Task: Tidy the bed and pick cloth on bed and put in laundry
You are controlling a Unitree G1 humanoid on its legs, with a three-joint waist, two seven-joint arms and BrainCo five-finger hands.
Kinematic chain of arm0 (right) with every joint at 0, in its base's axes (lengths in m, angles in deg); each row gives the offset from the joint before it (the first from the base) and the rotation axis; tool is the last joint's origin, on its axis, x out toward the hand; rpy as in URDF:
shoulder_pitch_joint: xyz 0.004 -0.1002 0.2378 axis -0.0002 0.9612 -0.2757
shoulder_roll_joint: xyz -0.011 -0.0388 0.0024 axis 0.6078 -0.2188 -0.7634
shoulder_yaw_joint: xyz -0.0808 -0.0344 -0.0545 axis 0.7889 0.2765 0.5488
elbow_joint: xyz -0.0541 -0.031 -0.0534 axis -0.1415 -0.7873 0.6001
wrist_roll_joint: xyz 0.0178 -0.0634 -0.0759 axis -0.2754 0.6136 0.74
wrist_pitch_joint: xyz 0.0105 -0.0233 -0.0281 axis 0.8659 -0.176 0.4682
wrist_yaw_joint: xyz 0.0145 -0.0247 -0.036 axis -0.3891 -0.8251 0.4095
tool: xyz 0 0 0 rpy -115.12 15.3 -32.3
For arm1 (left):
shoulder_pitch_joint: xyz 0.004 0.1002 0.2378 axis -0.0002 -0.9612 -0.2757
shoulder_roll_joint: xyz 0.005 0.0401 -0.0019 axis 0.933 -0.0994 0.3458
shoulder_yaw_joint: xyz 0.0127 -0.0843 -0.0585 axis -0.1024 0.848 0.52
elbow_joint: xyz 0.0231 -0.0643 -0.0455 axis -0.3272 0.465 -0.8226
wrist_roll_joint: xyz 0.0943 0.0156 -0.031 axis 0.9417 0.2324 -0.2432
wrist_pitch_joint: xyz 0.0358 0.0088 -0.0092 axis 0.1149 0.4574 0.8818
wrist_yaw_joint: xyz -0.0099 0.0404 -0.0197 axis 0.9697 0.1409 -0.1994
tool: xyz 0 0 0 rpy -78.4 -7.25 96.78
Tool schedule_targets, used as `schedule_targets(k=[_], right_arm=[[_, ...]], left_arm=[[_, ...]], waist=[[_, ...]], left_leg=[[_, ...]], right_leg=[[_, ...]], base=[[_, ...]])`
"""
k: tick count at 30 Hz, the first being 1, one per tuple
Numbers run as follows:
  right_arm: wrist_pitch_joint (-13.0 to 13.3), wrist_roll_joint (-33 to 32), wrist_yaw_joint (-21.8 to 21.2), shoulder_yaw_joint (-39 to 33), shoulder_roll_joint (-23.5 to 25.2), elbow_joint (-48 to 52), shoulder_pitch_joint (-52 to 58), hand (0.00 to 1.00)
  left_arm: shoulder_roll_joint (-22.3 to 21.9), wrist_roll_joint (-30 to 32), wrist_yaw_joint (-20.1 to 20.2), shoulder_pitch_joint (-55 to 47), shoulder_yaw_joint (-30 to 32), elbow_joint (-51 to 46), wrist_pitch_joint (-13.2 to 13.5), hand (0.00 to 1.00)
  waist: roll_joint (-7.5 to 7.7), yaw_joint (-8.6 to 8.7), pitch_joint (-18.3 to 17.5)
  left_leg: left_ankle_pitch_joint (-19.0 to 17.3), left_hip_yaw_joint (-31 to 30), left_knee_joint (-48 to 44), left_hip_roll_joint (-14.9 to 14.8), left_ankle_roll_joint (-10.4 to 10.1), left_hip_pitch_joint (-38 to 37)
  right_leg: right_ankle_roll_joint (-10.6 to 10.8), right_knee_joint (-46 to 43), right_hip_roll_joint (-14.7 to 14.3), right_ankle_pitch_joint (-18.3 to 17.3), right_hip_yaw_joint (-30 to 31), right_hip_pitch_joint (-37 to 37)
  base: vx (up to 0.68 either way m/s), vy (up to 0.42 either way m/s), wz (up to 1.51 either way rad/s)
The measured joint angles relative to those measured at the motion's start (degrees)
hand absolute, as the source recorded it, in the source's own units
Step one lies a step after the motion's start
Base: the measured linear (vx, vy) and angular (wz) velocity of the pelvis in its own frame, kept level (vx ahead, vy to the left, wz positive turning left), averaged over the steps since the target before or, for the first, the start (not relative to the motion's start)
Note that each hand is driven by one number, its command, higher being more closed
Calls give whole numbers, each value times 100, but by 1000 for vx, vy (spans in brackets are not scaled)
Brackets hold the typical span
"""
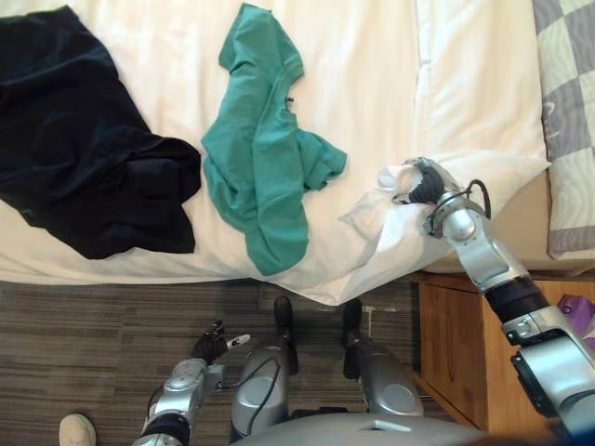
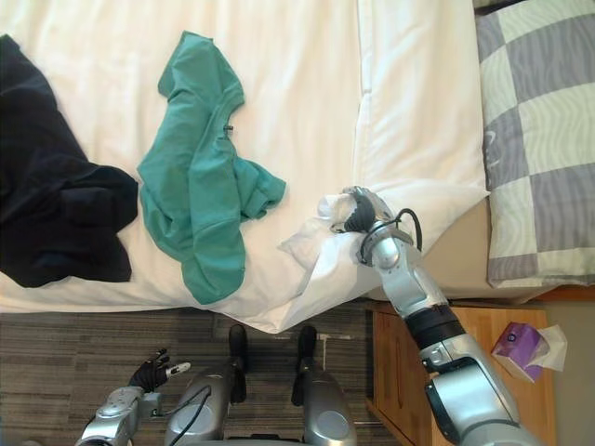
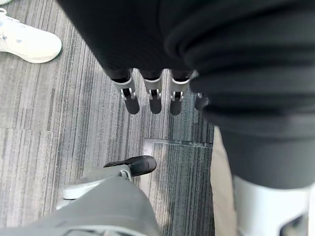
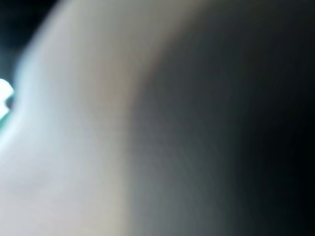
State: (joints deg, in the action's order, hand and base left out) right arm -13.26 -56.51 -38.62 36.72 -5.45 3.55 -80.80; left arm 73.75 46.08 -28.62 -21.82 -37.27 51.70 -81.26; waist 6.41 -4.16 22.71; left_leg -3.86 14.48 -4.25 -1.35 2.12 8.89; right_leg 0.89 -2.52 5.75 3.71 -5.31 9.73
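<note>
right hand (image 1: 420,183): clenched on bunched corner of white sheet (image 1: 376,218)
green shirt (image 1: 265,158): laid crumpled on the sheet
dark garment (image 1: 84,149): spread left of it
left hand (image 1: 216,346): held low over carpet (image 1: 93,344), fingers relaxed

Shirt (image 1: 260,158) on bed (image 1: 372,74) — second garment (image 1: 84,158) leftward.

From the head we looked straight down, both eyes sharing the bed (image 1: 372,56) — left wrist faced the floor (image 3: 49,123), right sat too close to tell.
</note>
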Motion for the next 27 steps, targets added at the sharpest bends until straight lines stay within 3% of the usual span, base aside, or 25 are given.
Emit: schedule_targets(k=[6,8,10,12,13,16,19,22,27], right_arm=[[294,-922,583,-913,458,1480,1841,100],[399,-1035,657,-1154,613,1870,2447,100],[525,-1053,689,-1568,829,2207,3164,100],[678,-1149,683,-1911,1000,2410,3639,100],[815,-1214,659,-2063,1066,2554,3932,0],[1053,-1437,654,-2218,1262,2719,4199,0],[1093,-1953,661,-2508,1551,2461,4586,0],[1183,-3365,796,-3099,2015,976,4715,0],[1557,-4654,998,-3725,2437,-827,4942,0]], left_arm=[[-49,94,-12,-114,14,-10,26,0],[-57,112,-34,-231,23,-21,49,0],[-64,112,-84,-391,60,-12,53,0],[-101,117,-82,-469,72,-16,65,0],[-126,117,-83,-547,72,-16,86,0],[-192,117,-83,-754,76,-16,143,0],[-347,110,-80,-1129,72,-15,223,0],[-510,107,-61,-1525,68,39,263,0],[-674,113,15,-1638,139,57,259,0]], waist=[[52,82,-31],[138,196,-91],[331,400,-239],[383,545,-392],[394,612,-557],[335,675,-829],[108,769,-1220],[-93,803,-1501],[-255,815,-1653]], left_leg=[[-44,174,16,-118,-71,-196],[-67,256,17,-145,-103,-283],[-96,395,16,-154,-141,-367],[-111,432,15,-164,-160,-404],[-121,474,15,-141,-173,-415],[-151,559,36,-115,-214,-586],[-148,581,233,-117,-233,-824],[-127,716,462,-104,-268,-1080],[-65,870,784,-54,-287,-1352]], right_leg=[[57,-141,-112,12,171,-25],[71,-167,-147,4,290,-33],[177,-168,-155,-70,319,-49],[195,-167,-169,-126,406,-63],[214,-166,-147,-228,478,-67],[225,-164,-118,-414,608,-191],[220,-177,-152,-516,613,-341],[218,-167,-173,-550,714,-444],[247,-139,-173,-574,762,-567]], base=[[28,-8,-18],[35,-21,-38],[15,-33,-37],[-5,-44,-20],[-2,-38,-12],[15,-38,-17],[19,-19,-2],[48,0,-19],[24,10,-14]])
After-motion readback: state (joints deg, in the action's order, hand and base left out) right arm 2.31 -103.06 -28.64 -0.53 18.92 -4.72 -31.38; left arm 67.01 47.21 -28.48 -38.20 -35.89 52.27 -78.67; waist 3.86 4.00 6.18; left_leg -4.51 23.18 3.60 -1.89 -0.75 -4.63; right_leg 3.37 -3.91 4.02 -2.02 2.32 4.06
